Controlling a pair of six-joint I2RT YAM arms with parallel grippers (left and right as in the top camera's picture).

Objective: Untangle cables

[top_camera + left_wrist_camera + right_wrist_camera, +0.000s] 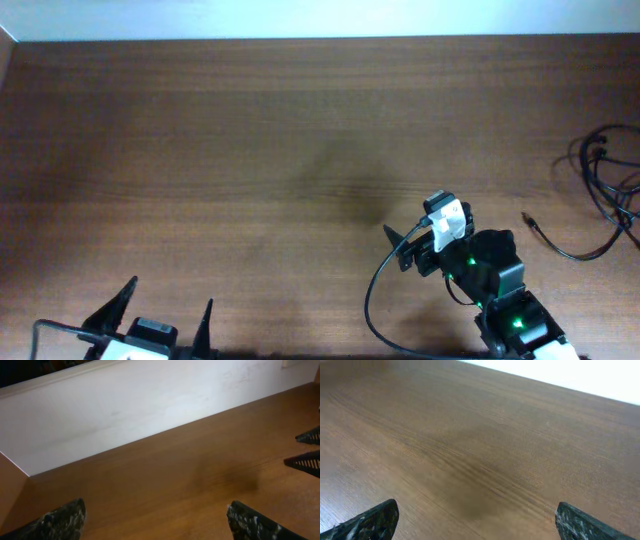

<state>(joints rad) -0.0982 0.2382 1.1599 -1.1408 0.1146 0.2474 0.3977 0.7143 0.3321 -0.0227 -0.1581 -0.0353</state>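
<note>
Black cables (600, 152) are lying tangled right of the wide-spread right gripper (477, 515), one gold-tipped end (527, 217) pointing toward it, left gripper (165, 310) gaping too.

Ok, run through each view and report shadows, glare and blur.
Overhead: soft even light, no glare, a faint shadow on the table; the cables are cropped by the right edge. Left wrist: wood sharp, the left tool blurred at its tips. Right wrist: the right tool likewise soft, the wall blown out white.

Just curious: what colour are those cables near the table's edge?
Black cables; the overhead view shows them best.
</note>
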